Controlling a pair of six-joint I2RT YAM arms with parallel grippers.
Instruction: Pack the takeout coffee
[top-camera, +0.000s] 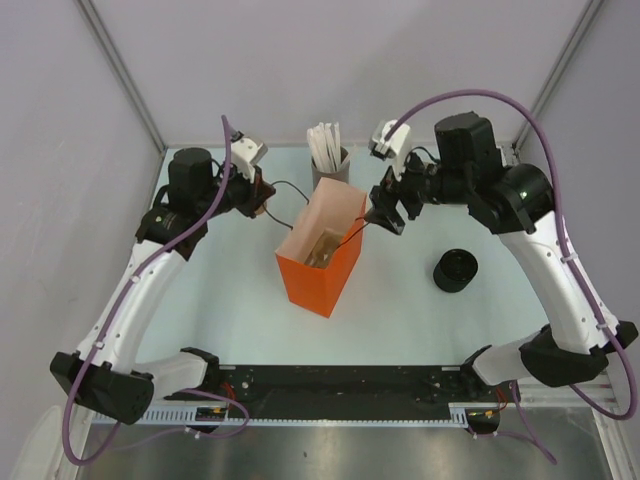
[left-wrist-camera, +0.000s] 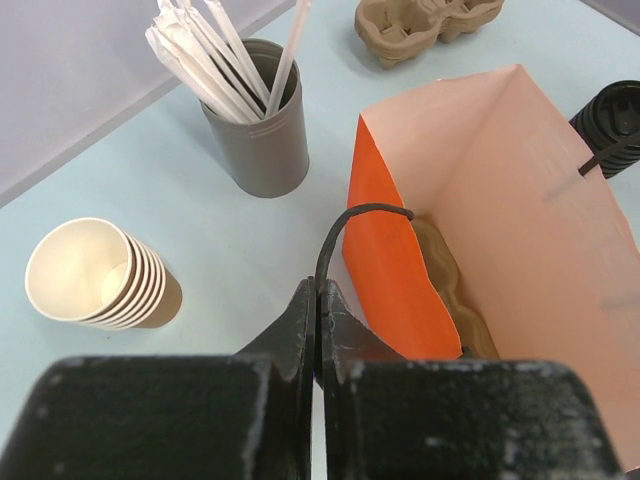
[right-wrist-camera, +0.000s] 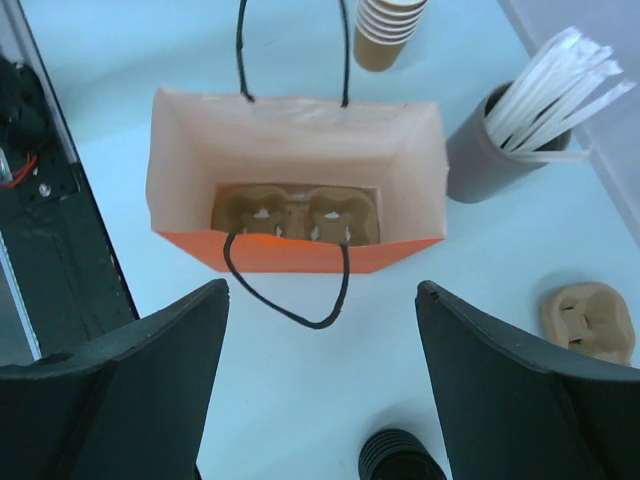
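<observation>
The single takeout coffee cup is not in view. The orange paper bag stands open at mid-table, with a brown cardboard cup carrier at its bottom. My left gripper is at the bag's left and is shut on one black cord handle, holding it out to the side. My right gripper is open and empty, just above and to the right of the bag's rim. In the right wrist view the other handle hangs loose between the spread fingers.
A grey cup of white sticks stands behind the bag. A stack of nested brown cups lies at the left. A stack of black lids sits right of the bag. A second cardboard carrier lies on the table.
</observation>
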